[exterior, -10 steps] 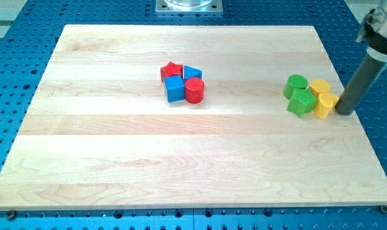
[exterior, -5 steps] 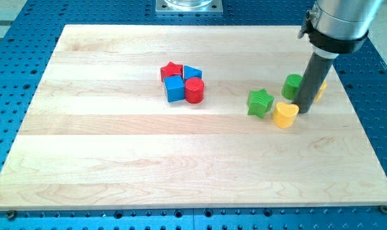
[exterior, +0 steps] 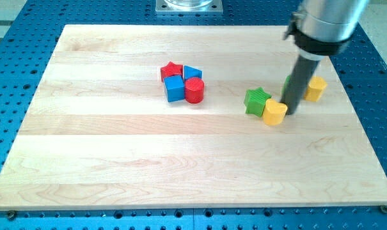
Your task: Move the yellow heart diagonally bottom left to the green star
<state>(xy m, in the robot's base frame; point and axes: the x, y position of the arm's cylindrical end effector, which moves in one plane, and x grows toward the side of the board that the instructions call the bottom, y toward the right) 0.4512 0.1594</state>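
Toward the worktop's top edge, left of centre, sat a red star (exterior: 171, 69), blue blocks (exterior: 174, 89) and a red cylinder (exterior: 194, 91). Rightward, the green star (exterior: 257, 101) touched the yellow heart (exterior: 274, 112), my bare, empty tip (exterior: 289, 112) pressing the heart's right side; another yellow block (exterior: 315, 89) lay near the right edge.

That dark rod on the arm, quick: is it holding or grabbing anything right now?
My tip: no jaws, holds nothing; it rests against the yellow heart block from the view's right, beside the green star block.
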